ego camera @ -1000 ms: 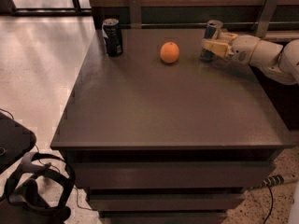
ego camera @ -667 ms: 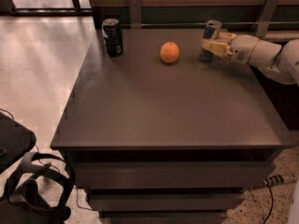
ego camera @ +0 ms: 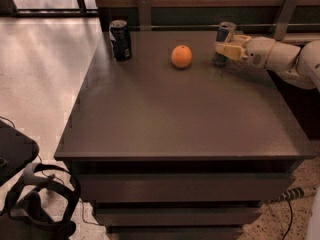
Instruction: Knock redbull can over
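- Toward the far right of the dark brown wooden table (ego camera: pixel 175 124): tall slim blue-and-silver metal redbull can (ego camera: pixel 223 36), standing, long axis near vertical.
- Against its lower body: pale yellow gripper (ego camera: pixel 226 50) on a white arm reaching in from the table's edge; spread or pressed together, cannot tell.
- Left of the can, well apart: round orange fruit (ego camera: pixel 181 56), then short dark can (ego camera: pixel 120 39).
- Probably calls for a sideways push toward the orange fruit, high on the body to tip rather than slide.
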